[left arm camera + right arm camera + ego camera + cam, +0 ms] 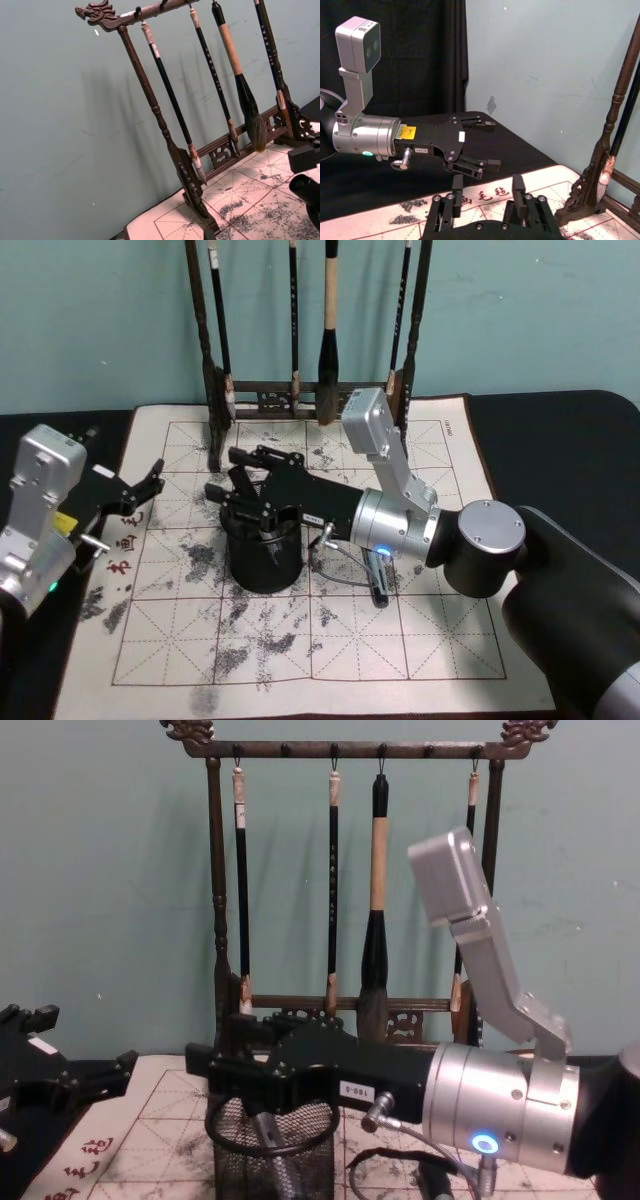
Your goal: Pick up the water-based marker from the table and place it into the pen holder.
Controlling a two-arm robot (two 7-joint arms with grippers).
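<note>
Teal wall; black curtain

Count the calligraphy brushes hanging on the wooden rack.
4, in a row under the brush rack's top bar: a thin black brush at the robot's left, a second thin brush, a thick tan-handled brush, and a thin brush at the right, partly behind the wrist camera.

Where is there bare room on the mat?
Free: the mat's front rows, between pen holder and near edge. Crowded: the holder under the right hand, the left edge by the left hand, the back by the brush rack.
</note>
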